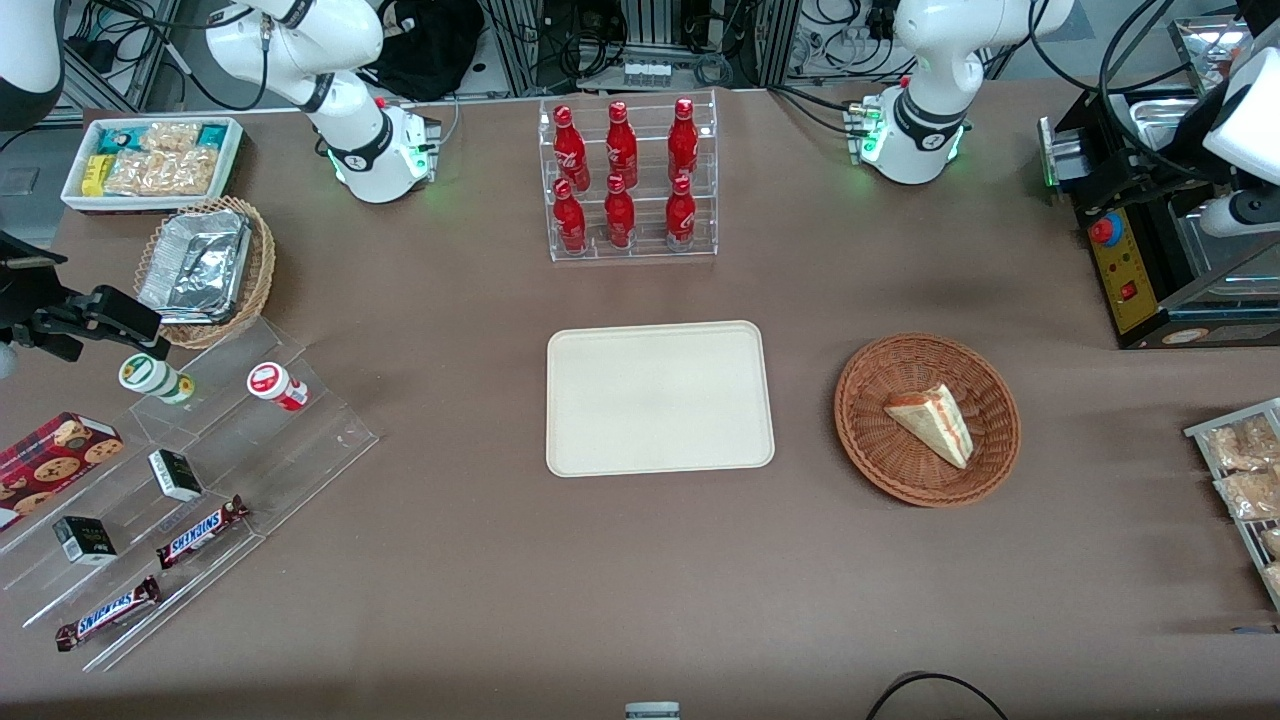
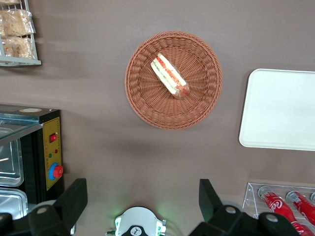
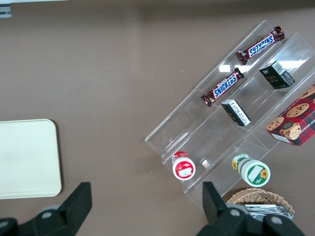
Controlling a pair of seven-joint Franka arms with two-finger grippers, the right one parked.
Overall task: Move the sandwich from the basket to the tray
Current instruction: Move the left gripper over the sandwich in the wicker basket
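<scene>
The sandwich (image 1: 932, 422) is a pale wedge with red and green filling. It lies in the round reddish-brown basket (image 1: 878, 382), which stands beside the cream tray (image 1: 600, 440) toward the working arm's end of the table. The tray is bare. My left gripper (image 2: 141, 196) is open and empty, its fingers (image 2: 74, 196) spread wide. It hangs high above the table near the arm's own base, well apart from the basket (image 2: 147, 105) and the sandwich (image 2: 170, 76). The tray also shows in the left wrist view (image 2: 280, 108).
A clear rack of red bottles (image 1: 630, 180) stands farther from the camera than the tray. A black machine (image 1: 1150, 260) and a rack of snack packets (image 1: 1240, 470) flank the basket. A stepped acrylic display (image 1: 180, 480), a foil-tray basket (image 1: 205, 265) and a white bin (image 1: 150, 160) are toward the parked arm's end.
</scene>
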